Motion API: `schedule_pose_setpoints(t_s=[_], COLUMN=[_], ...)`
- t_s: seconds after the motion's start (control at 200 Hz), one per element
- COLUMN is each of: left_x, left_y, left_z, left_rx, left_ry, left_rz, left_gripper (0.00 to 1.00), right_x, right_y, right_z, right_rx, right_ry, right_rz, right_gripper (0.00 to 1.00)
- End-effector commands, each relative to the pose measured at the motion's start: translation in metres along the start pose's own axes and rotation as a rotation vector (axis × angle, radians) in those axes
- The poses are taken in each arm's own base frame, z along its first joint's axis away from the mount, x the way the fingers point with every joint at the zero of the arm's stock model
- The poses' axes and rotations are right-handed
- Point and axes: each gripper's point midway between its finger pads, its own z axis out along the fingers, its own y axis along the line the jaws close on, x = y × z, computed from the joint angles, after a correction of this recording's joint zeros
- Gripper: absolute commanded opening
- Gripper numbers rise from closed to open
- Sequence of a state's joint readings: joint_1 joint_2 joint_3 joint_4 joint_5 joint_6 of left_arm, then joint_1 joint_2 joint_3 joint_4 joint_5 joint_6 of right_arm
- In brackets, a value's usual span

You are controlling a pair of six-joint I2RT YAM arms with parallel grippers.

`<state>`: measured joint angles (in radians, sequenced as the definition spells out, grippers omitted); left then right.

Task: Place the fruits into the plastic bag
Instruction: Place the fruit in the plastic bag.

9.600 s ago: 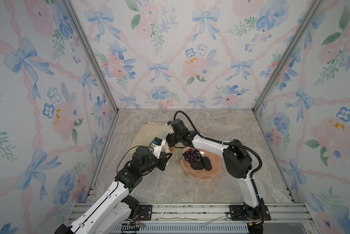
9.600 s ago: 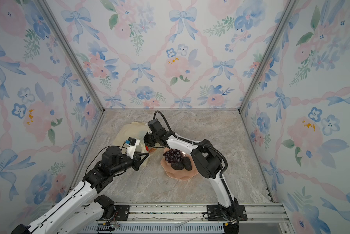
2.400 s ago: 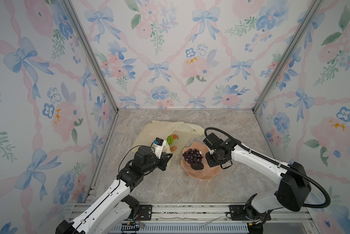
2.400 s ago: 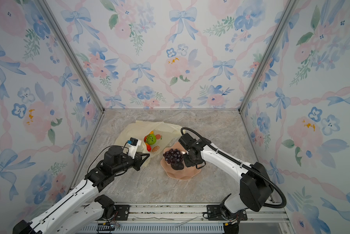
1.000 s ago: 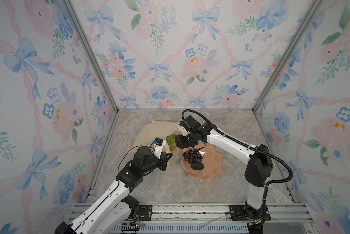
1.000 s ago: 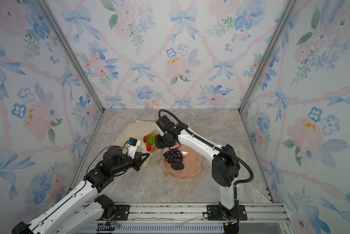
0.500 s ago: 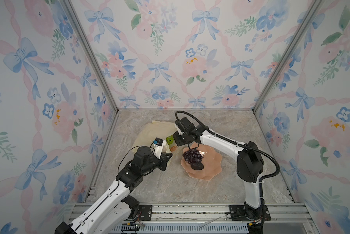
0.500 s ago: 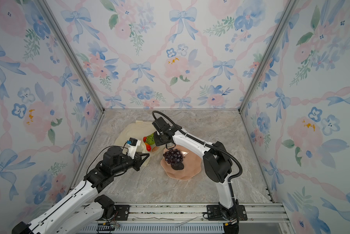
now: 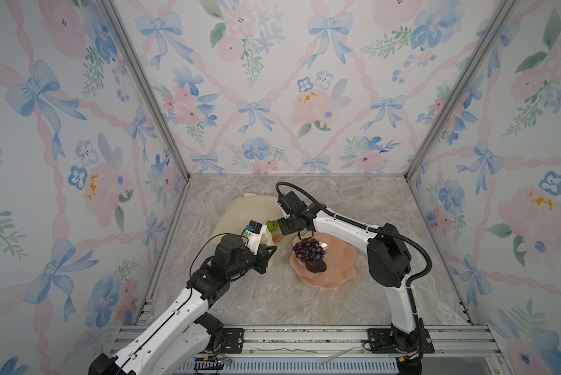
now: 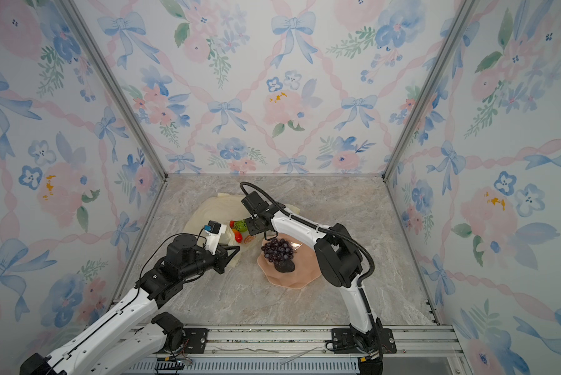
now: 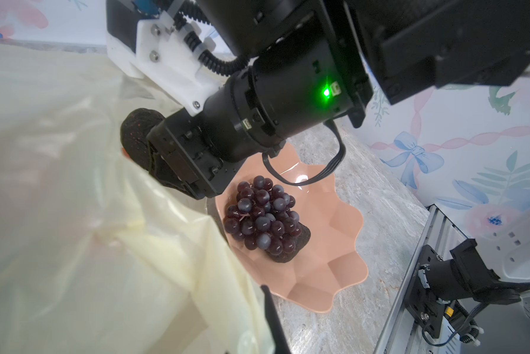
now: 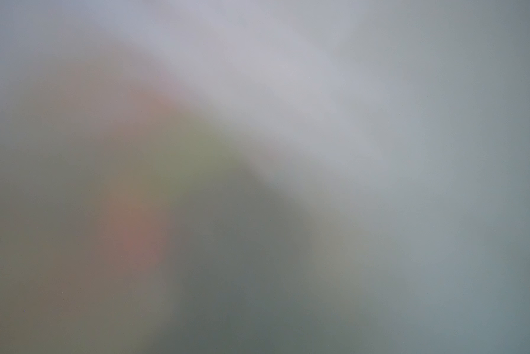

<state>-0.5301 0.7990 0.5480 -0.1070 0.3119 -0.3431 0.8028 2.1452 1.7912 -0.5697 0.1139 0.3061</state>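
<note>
The pale-yellow plastic bag (image 9: pixel 246 211) lies at the back left, and my left gripper (image 9: pixel 271 251) is shut on its near edge, holding the mouth up. In the left wrist view the film (image 11: pixel 73 214) fills the near side. My right gripper (image 11: pixel 144 147) is at the bag's mouth, shut on a dark avocado (image 11: pixel 136 131). A bumpy green ball (image 10: pixel 240 224) and a red-yellow mango (image 10: pixel 236 236) show inside the bag. A purple grape bunch (image 9: pixel 308 249) and a second avocado (image 9: pixel 316 266) lie on the pink dish (image 9: pixel 337 269). The right wrist view is all blur.
The pink scalloped dish (image 10: pixel 305 276) sits just right of the bag's mouth, under my right forearm. Floral walls close in the left, back and right sides. An aluminium rail (image 9: pixel 305 334) runs along the front edge of the marble table.
My right gripper has carried the avocado from over the dish leftwards to the bag's mouth. The left arm has not moved and still holds the bag.
</note>
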Motion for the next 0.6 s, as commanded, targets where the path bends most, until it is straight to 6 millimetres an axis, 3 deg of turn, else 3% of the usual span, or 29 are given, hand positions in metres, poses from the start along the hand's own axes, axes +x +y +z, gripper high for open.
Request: schedule_pose_setpoints(t_s=[0.0,0.59], left_x=[0.002,0.006], left_y=[-0.001,0.000], left_z=[0.001,0.004], left_rx=[0.004,0.003], left_ry=[0.013,0.029], left_rz=[0.010,0.007], left_gripper=[0.00,0.00], right_x=[-0.013,-0.001], right_y=[-0.009,-0.039], right_z=[0.004,0.032], right_rx=[0.022,0.060], right_ry=[-0.016,0.061], right_rz=[0.024,0.138], right_gripper=[0.49,0.50])
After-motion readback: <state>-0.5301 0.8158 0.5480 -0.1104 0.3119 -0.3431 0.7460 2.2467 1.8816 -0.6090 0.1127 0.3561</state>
